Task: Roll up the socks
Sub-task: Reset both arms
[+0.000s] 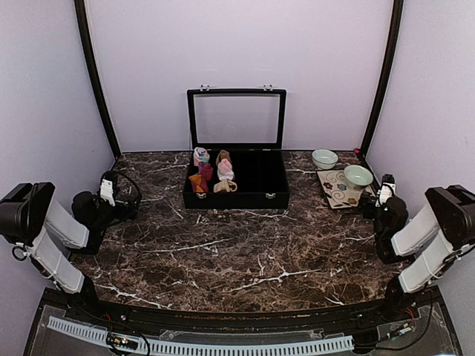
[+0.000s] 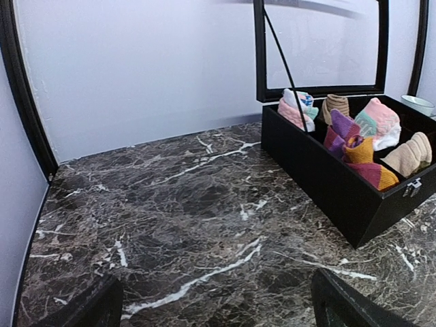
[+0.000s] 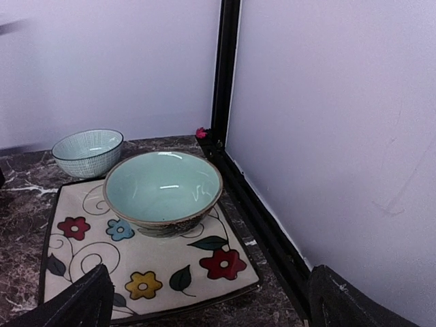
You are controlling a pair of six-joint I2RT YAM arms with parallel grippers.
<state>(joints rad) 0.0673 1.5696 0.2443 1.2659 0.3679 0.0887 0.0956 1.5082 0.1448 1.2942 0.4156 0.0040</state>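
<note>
Arms sit at the near edge, one at 9 o'clock and one at 3 o'clock of the table (image 1: 245, 252). The left gripper (image 2: 218, 310) hangs over the stone with its jaws wide apart and nothing between them. The right gripper (image 3: 214, 306) is the same, jaws wide apart and holding nothing. It looks at a plate (image 3: 88, 272) with a green bowl (image 3: 163, 187) on it, out at 2 o'clock of the table. A small bowl (image 3: 87, 151) stands just past the plate, at its 11 o'clock. No sock lies out on the stone. Farther back, at 12 o'clock, is a black box (image 1: 237, 199) with its lid (image 1: 236, 119) standing up. All the socks are inside it, in the left half. The pink socks (image 2: 296, 109) sit in the far left corner. The striped socks (image 2: 335, 105) sit just beside them, at their 3 o'clock. Both look bunched up short, but I cannot tell if they are rolled tight. Other small bundles fill the spots nearer the front. I think the rolling is either all done, or these two pairs must come out first and be rolled.
</note>
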